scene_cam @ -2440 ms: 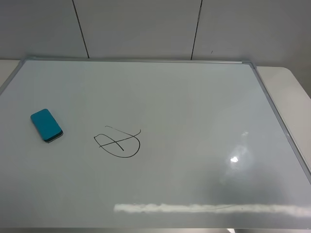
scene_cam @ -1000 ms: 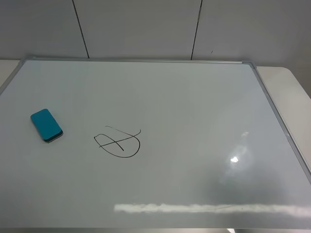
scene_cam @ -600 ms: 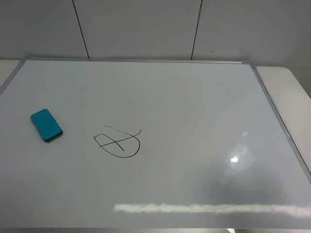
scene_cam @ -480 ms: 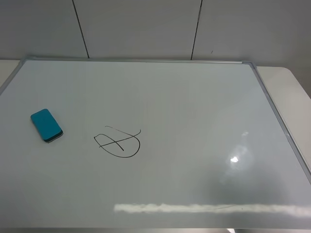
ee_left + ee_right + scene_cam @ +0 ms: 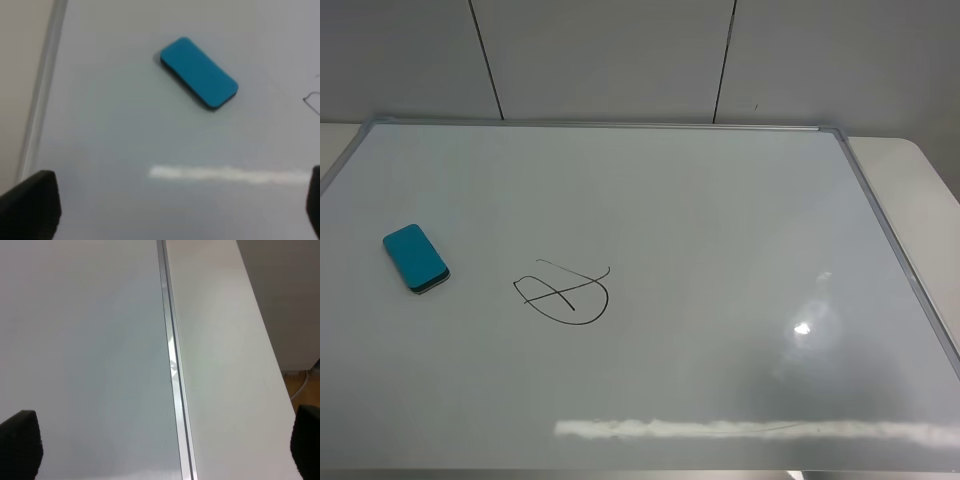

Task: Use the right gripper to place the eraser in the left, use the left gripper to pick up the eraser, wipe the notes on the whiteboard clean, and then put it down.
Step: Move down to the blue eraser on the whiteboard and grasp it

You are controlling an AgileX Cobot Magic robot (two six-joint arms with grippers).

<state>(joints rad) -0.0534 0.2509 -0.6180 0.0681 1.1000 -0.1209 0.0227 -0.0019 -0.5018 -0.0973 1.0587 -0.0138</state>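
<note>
Evidently awaiting pickup, the eraser (image 5: 416, 259) lies flat at centre-left of the whiteboard (image 5: 720, 200), apart from the notes (image 5: 563, 293) to its right. Left gripper (image 5: 172, 210) and right gripper (image 5: 163, 445) both gape wide and empty, presumably to admit it.

Teal-blue eraser (image 5: 416, 258) with dark base; black scribbled notes (image 5: 563, 293) on glossy white, silver-framed whiteboard (image 5: 720, 230); cream bench (image 5: 910, 175).
</note>
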